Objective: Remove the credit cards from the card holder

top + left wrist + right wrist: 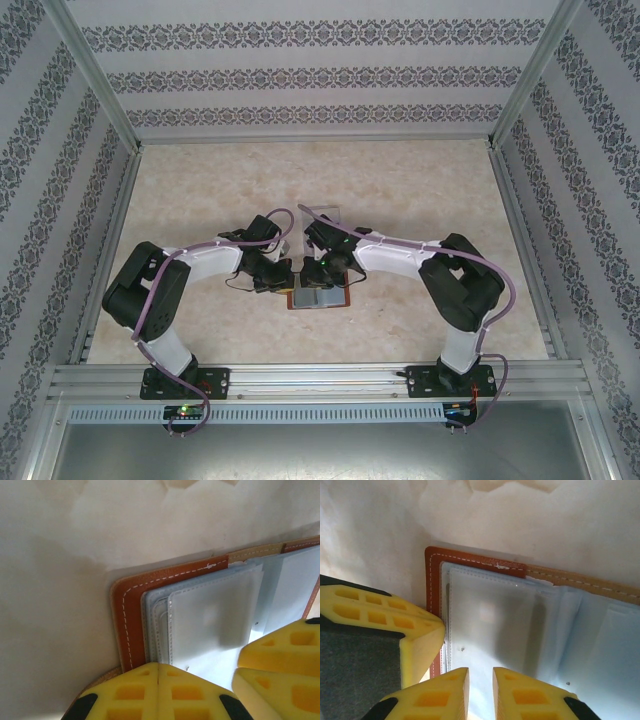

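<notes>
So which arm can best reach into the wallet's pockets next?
Probably the right: the right gripper is slightly open over the card holder's pale sleeves, while the left gripper sits shut at its brown edge.

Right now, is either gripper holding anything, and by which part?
Nothing looks held. The left gripper is shut, empty, at the brown edge of the card holder; the right gripper stands slightly open above its pale sleeves, nothing between its jaws.

Open card holder (318,297) on marbled table (200,200)

High rear camera looks down; wrist cameras closely share card holder (123,611).
</notes>
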